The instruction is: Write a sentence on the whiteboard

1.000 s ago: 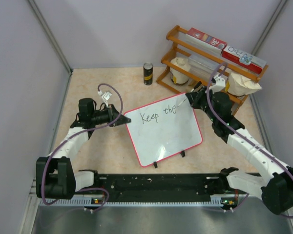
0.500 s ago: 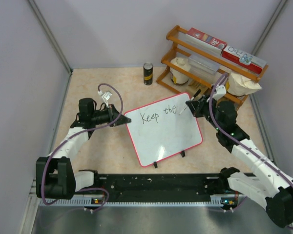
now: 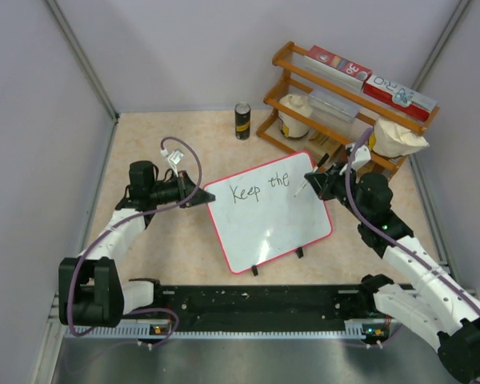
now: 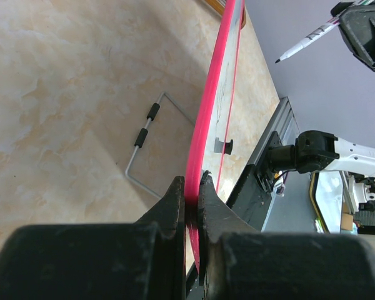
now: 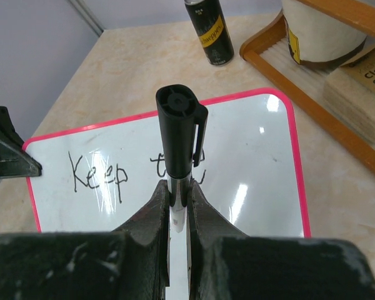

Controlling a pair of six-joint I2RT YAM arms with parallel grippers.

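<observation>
The whiteboard [image 3: 276, 228] with its red-pink rim lies slanted in the middle of the table. The sentence [image 3: 260, 190] reads "Keep the" in black along its far edge. My left gripper [image 3: 202, 197] is shut on the board's left rim [image 4: 203, 134], jaws [image 4: 191, 187] pinching it edge-on. My right gripper [image 3: 320, 183] is shut on a black-capped marker [image 5: 180, 134], held between the fingers [image 5: 180, 190]. The marker's tip [image 3: 296, 192] hangs just right of "the", off the surface [image 4: 277, 60]. The lettering [image 5: 97, 172] is partly hidden behind the marker.
A wooden rack [image 3: 344, 108] with red-and-white boxes and cloth bags stands at the back right, close behind my right arm. A black can [image 3: 242, 121] is at the back. A wire stand [image 4: 147, 134] lies under the board. Grey walls close in both sides.
My right gripper has drawn back from the end of "the" toward the near side, and the marker tip has come away from the lettering. The left gripper and board stay still.
</observation>
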